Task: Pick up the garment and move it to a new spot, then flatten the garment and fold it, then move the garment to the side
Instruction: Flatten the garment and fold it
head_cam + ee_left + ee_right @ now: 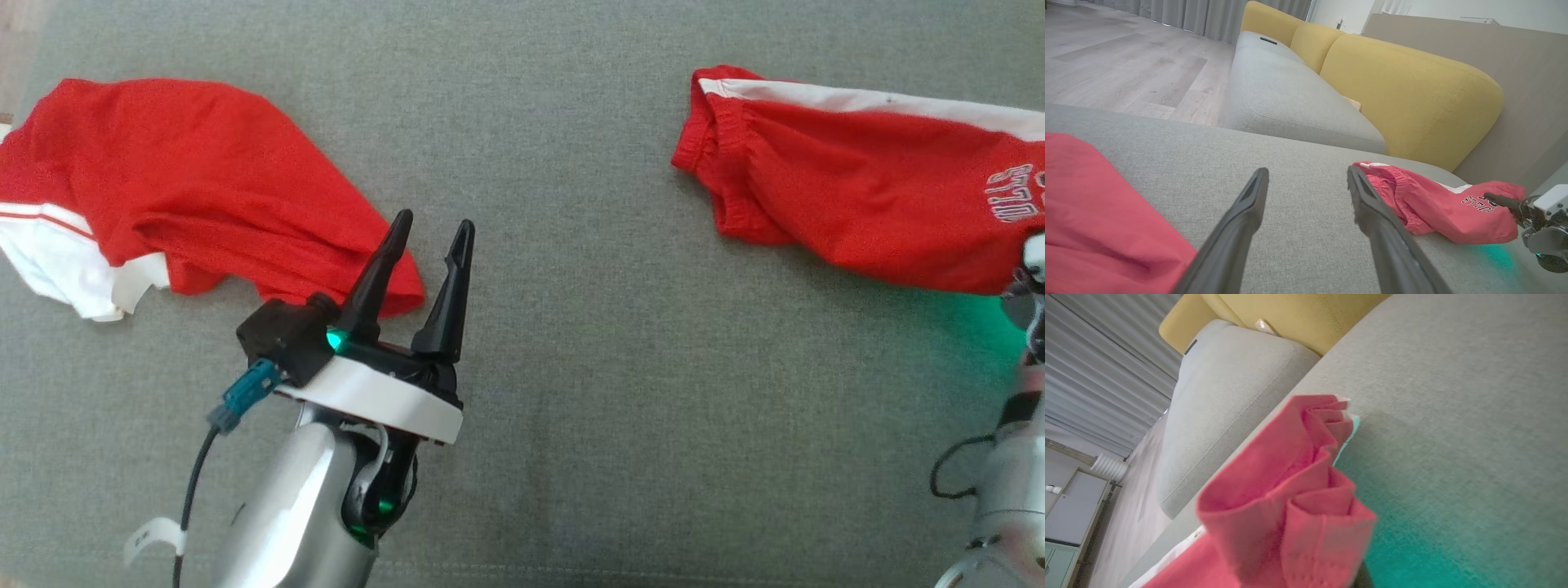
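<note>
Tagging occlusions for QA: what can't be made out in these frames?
- Right gripper: cut by head view's right edge; the lettered red garment, bunched, hides its fingers in right wrist view.
- Lettering: cropped in head view, too small in left wrist view.
- Red-and-white garment: left end off head view; left gripper covers its corner.

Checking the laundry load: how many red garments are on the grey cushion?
2. The left garment lies beside the open left claw; the right garment is gripped by the right claw. More may lie outside view.
</note>
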{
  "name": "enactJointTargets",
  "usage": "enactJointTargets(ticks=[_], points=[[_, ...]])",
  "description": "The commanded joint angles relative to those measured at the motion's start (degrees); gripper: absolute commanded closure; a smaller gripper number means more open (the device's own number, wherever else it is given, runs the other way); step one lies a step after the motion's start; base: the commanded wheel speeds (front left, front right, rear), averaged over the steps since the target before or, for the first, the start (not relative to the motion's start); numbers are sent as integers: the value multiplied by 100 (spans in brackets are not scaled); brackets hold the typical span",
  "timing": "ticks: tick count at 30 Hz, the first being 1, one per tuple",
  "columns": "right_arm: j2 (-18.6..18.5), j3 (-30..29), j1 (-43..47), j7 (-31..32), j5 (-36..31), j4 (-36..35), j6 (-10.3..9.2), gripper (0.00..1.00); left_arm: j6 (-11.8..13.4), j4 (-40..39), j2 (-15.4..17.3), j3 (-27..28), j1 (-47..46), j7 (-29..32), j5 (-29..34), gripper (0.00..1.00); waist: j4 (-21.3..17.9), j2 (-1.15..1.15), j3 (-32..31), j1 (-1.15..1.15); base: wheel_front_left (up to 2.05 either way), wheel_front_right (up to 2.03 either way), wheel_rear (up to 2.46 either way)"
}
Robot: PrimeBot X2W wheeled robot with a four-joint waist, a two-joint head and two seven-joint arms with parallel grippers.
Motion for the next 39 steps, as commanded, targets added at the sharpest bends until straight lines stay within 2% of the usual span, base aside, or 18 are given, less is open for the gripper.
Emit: enactJointTargets(ticks=[1, 4, 12, 15, 20, 29, 30, 31, 36, 39], points=[[20, 296, -168, -86, 103, -264, -5, 100, -43, -151, 51, 186, -96, -29, 41, 0, 19, 0, -45, 0, 0, 0, 0], [25, 847, -140, -241, 429, -386, -5, 100, -42, -123, 51, 215, -52, -29, 48, 0, 44, 0, -146, 0, 0, 0, 0], [27, 2805, 316, -634, 1655, -868, -5, 100, -27, -98, 51, 287, 86, -29, 61, 0, 192, 0, -411, 0, 0, 0, 0], [27, 3370, 455, -699, 1891, -940, -5, 100, -16, -108, 51, 278, 123, -29, 41, 0, 286, 0, -447, 0, 0, 0, 0], [27, 3805, 501, -806, 1852, -768, -5, 100, 5, -131, 51, 256, 154, -29, 15, 0, 434, 0, -428, 0, 0, 0, 0], [16, 4285, 414, -941, 1482, 76, -5, 100, 34, -134, 51, 258, 214, -29, -16, 0, 621, 0, -352, 0, 0, 0, 0], [-1, 4326, 411, -974, 1379, 193, -5, 32, 40, -131, 51, 260, 217, -29, -18, 0, 618, 0, -350, 0, 0, 0, 0], [1, 4416, 401, -977, 1317, 278, -5, 0, 47, -130, 51, 264, 219, -29, -19, 0, 611, 0, -349, 0, 0, 0, 0], [18, 5104, 464, -1011, 1191, 479, -5, 0, 62, -120, 51, 327, 244, -29, -4, 0, 445, 0, -381, 0, 0, 0, 0], [24, 5640, 601, -893, 1434, 436, -5, 0, 50, -86, 51, 368, 244, -29, 41, 0, 301, 0, -455, 0, 0, 0, 0]])
